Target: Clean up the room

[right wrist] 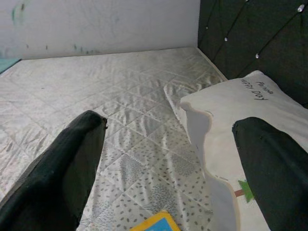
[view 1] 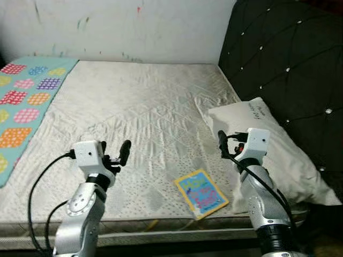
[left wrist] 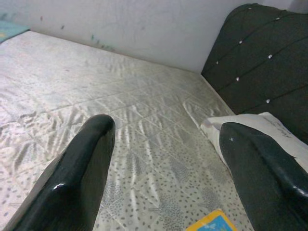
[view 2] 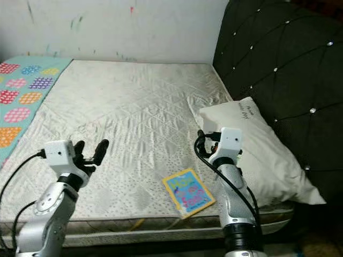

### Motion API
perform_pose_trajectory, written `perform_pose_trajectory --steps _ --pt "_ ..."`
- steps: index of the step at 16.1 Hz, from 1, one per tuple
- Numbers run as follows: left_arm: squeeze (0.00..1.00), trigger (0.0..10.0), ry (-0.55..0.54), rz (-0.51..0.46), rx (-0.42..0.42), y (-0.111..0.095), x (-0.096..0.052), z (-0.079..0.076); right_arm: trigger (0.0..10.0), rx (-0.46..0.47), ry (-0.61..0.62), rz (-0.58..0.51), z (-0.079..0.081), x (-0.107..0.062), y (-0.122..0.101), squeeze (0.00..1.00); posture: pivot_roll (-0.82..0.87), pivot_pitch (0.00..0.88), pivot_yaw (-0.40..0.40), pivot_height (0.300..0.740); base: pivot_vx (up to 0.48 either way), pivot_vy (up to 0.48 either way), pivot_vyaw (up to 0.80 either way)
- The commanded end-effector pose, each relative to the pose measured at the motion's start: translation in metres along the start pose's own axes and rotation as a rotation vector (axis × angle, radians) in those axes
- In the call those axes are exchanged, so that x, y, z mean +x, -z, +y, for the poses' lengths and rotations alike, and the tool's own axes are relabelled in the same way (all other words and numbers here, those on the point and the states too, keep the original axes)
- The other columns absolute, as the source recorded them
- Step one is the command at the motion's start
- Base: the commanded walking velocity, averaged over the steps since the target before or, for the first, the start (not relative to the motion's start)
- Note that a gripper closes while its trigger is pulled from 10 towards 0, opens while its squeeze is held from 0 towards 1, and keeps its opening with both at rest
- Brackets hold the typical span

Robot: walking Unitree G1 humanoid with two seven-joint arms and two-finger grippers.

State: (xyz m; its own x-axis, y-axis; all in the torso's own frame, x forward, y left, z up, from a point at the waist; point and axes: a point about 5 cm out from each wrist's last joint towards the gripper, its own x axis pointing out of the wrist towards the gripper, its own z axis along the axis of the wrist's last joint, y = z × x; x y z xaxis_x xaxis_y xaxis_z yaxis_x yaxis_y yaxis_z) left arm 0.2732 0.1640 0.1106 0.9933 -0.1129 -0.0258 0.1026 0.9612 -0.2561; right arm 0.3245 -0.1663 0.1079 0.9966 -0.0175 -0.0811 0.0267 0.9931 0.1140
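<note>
Quilted grey-white fabric covers the mattress [view 1: 144, 112], and most of it lies bare. What stands out is a small yellow-bordered blue book [view 1: 201, 194] lying flat near the front edge, toward the corner by the dark tufted headboard [view 1: 289, 59]. Just beside it, along the headboard side, a white pillow [view 1: 278, 150] lies slightly askew, its near end reaching the front edge. Over at the opposite side a teal blanket with coloured patches [view 1: 24, 101] is spread flat along the edge.

Both arms are raised over the front edge. The left gripper [view 1: 115, 152] hovers above bare mattress, well apart from the book, fingers spread wide and holding nothing. The right gripper [right wrist: 168, 159] is also wide and empty, poised over the gap between book and pillow.

Tidying looks barely begun to me: the book is untouched and probably comes first, the right arm being nearer. The pillow may want straightening afterwards.
</note>
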Motion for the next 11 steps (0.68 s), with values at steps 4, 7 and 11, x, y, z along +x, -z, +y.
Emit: perform_pose_trajectory --steps 4,7,11 --pt "0.00 10.0 0.015 -0.003 -0.005 0.0005 0.0000 -0.0059 10.0 -0.017 0.010 -0.007 -0.0067 0.0023 -0.0034 0.00 -0.02 0.000 -0.033 0.740 0.000 -0.480 0.00" --pt "0.00 10.0 0.015 -0.002 -0.009 0.0004 0.0001 -0.0063 10.0 -0.019 0.009 -0.004 -0.0067 0.0018 -0.0027 0.00 -0.02 0.000 -0.032 0.740 0.000 -0.451 0.00" --pt "0.00 10.0 0.006 -0.021 -0.040 -0.0012 -0.0002 -0.0042 10.0 -0.024 0.012 -0.001 -0.0085 0.0012 -0.0016 0.00 -0.03 0.000 -0.035 0.740 0.000 -0.084 0.00"
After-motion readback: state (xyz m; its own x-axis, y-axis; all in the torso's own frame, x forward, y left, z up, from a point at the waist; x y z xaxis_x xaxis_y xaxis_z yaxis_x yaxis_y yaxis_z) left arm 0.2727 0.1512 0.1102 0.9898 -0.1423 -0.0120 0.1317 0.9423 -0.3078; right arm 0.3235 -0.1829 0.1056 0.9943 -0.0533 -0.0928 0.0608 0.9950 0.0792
